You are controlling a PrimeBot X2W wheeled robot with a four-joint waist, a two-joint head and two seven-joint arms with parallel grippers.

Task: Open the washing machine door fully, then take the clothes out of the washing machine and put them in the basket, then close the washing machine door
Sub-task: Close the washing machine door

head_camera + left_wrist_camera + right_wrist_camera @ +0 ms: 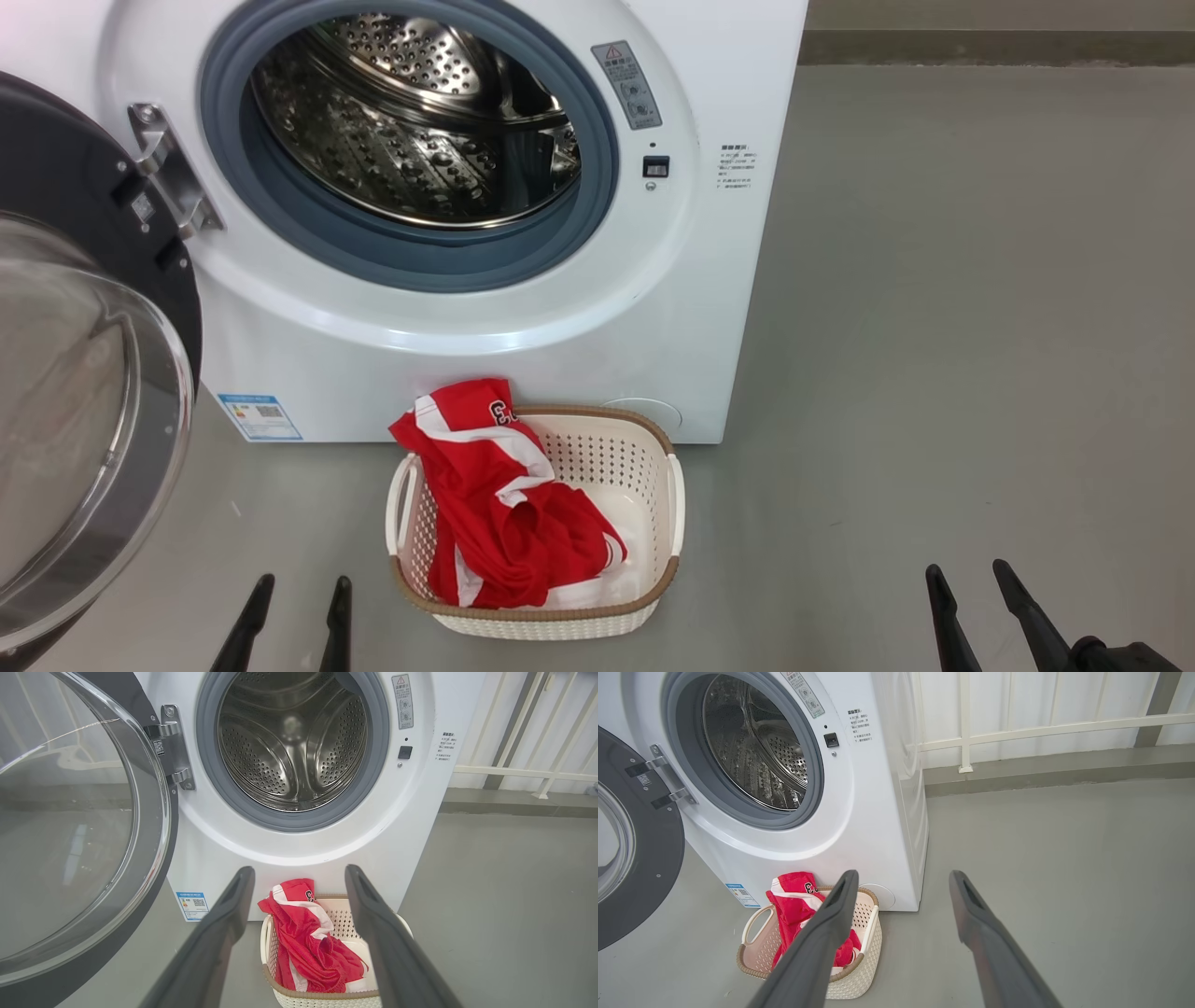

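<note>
At the foot of the washing machine (485,373), just below its round opening, the clothes (495,504) lie in the basket (597,453), the red garment heaped toward the side nearer the hinge, with one fold riding up over the back rim against the machine's white front and a white piece under it. As far as we can see, the drum (411,140) is bare steel, so we judge that only the closing is left. The washing machine door (84,420) stands swung wide on the machine's hinge side, its glass bowl bulging toward us. Our left gripper (305,583) hovers in front of the machine, between door and basket, with its fingers spread wide and nothing between them; our right gripper (966,567) hangs off toward the machine's latch side over the floor (934,327), likewise spread and empty. The worry is the swing itself: the door's lower rim must pass over the basket, and the raised red fold may be caught and dragged, or pinched at the gasket (411,266), though we cannot tell the clearance from here. A push on the curved glass could also slip off, and a soft push may leave the door resting short of the latch socket (655,166). Our left arm also sits close to the door's arc and could block it.
</note>
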